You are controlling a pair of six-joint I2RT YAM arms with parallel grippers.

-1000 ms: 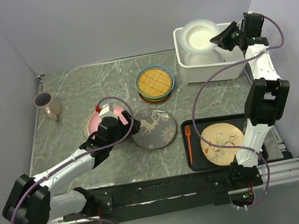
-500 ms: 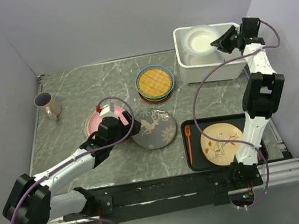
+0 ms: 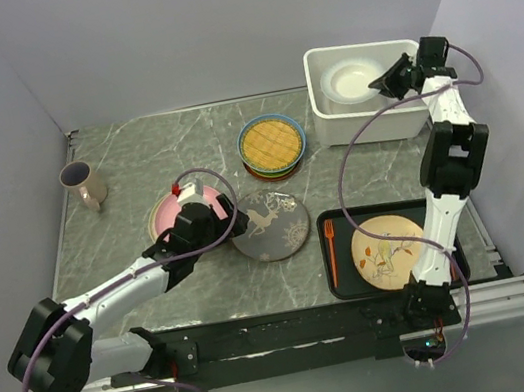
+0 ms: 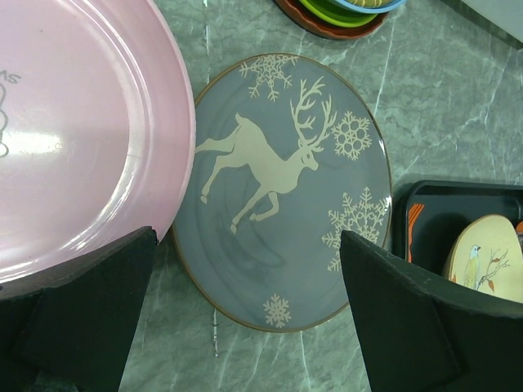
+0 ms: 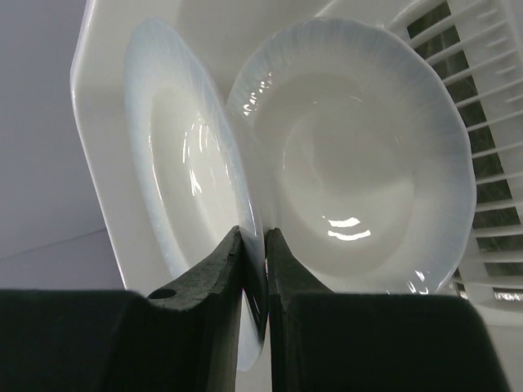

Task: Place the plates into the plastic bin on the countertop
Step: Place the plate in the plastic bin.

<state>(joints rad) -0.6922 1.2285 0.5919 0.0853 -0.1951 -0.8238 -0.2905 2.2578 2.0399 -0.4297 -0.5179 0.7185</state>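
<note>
White plate held on edge in the bin (image 3: 371, 124), back right of the desk (image 3: 133, 153).
Left side: the left fingers (image 3: 217, 216) are spread wide apart above the pink plate (image 4: 73, 139) and the deer plate (image 4: 278, 204). Centre back, a stack of plates (image 3: 272, 143). Right side: the right fingers (image 5: 255, 273) are clamped on the rim of a white plate (image 5: 176, 163), tilted up inside the bin beside a second white plate (image 5: 351, 188).

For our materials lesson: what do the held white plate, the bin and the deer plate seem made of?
White plate: likely glazed ceramic, maybe melamine; glossy highlights, fluted rim. Bin: moulded plastic, satin white, slotted vents. Deer plate: probably glossy-glazed stoneware; shiny grey face, brownish rim.
</note>
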